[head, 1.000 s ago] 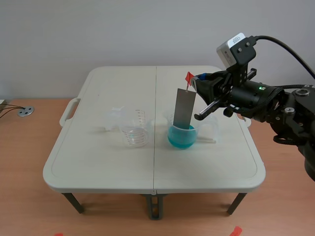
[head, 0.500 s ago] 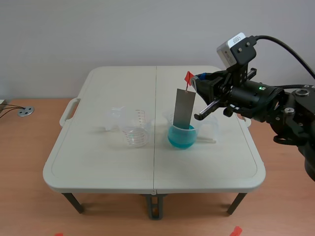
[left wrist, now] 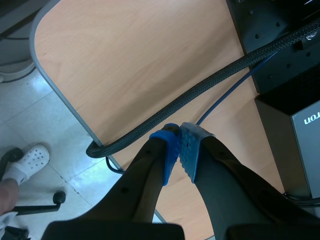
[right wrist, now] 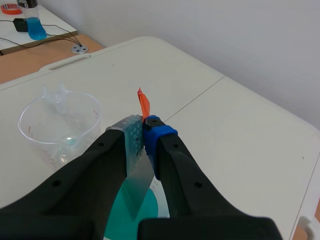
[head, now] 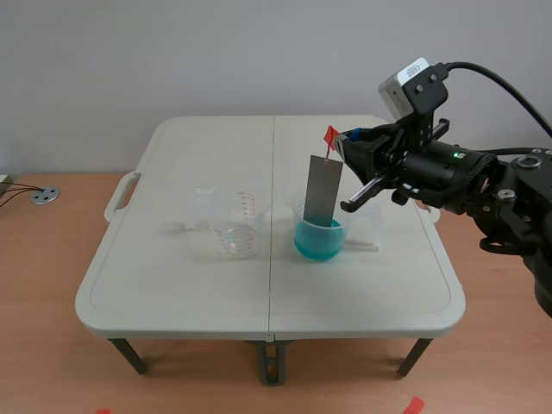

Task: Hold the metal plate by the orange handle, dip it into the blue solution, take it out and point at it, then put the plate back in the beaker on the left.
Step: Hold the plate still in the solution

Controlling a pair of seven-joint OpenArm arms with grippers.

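Note:
A grey metal plate (head: 323,190) hangs upright, its lower end inside the beaker of blue solution (head: 318,240). My right gripper (head: 339,145) is shut on the orange handle (head: 330,136) at the plate's top. In the right wrist view the orange handle (right wrist: 144,104) sticks up between the pads and the plate (right wrist: 136,187) drops toward the blue solution (right wrist: 132,217) below. An empty clear beaker (head: 238,231) stands left of the blue one; the same beaker (right wrist: 59,125) shows left of the pads in the right wrist view. My left gripper (left wrist: 180,150) is shut on nothing, away from the table above a wooden surface.
The left beaker's clear handle points left, and the blue beaker's clear handle points right. A black cable (left wrist: 210,83) and dark equipment (left wrist: 290,60) lie under my left gripper. A bottle of blue liquid (right wrist: 32,20) stands on a far desk.

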